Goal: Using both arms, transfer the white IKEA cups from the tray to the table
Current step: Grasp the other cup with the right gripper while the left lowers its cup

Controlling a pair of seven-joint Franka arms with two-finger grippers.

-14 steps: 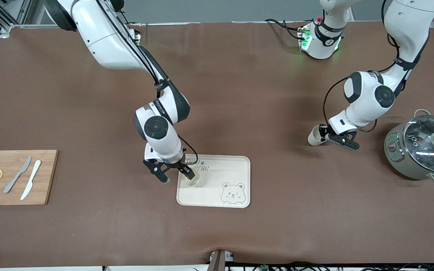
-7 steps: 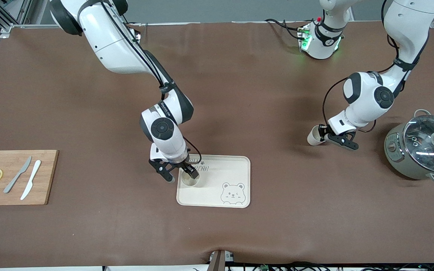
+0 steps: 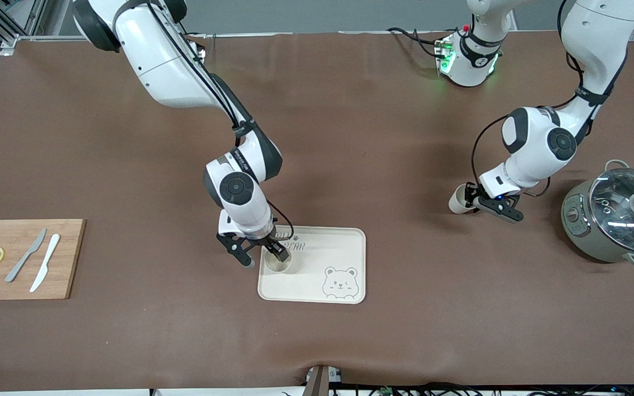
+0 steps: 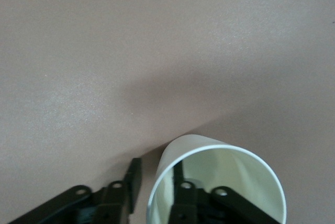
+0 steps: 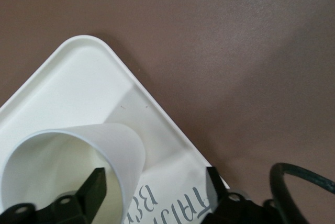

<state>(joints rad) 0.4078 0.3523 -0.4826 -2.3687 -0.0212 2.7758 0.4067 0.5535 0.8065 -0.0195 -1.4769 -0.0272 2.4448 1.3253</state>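
Note:
One white cup (image 3: pixel 277 265) stands on the cream bear-print tray (image 3: pixel 344 247), in the corner toward the right arm's end. My right gripper (image 3: pixel 263 259) is low over that corner and open. One finger is inside the cup (image 5: pixel 120 145) and the other is outside it over the tray (image 5: pixel 73 77). The second white cup (image 3: pixel 457 201) is tilted on the bare table toward the left arm's end. My left gripper (image 3: pixel 474 201) is at its rim, open. One finger is inside this cup (image 4: pixel 230 171), and the outer finger (image 4: pixel 135 174) stands apart from the wall.
A grey-green pot with a glass lid (image 3: pixel 614 214) stands at the left arm's end, close to the left arm. A wooden cutting board (image 3: pixel 69 258) with two knives and lemon slices lies at the right arm's end.
The left gripper's fingers have parted from the wall of the cup on the table. The right gripper shifted slightly toward the tray and its wide fingers narrowed a little.

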